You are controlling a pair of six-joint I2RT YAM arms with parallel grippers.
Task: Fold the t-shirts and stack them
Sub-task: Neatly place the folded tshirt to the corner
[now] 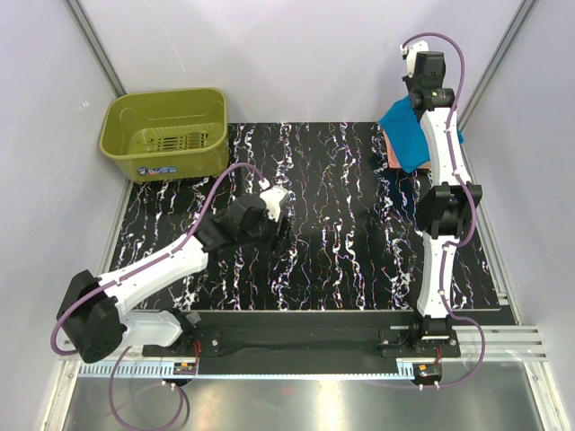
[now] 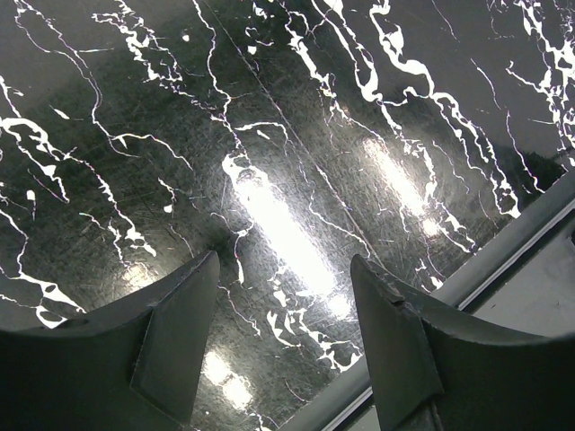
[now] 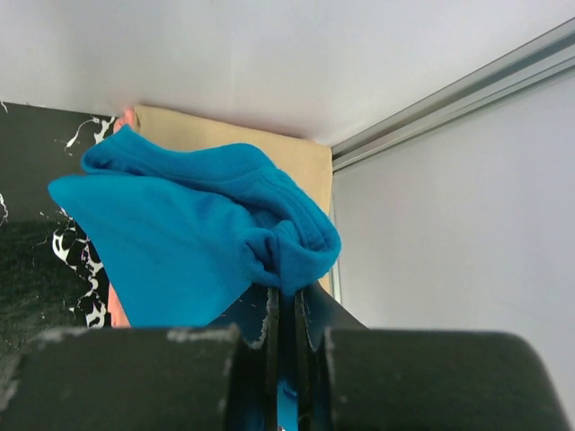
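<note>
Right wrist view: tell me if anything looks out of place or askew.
The blue t-shirt is a crumpled bunch, not folded. The shut right tool pinches it over the flat peach t-shirt in the far corner.

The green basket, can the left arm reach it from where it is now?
Probably yes. The left hand is open and holds nothing, hovering over the table. The green basket sits in the far left corner, on that arm's own side, and nothing lies between them.
</note>
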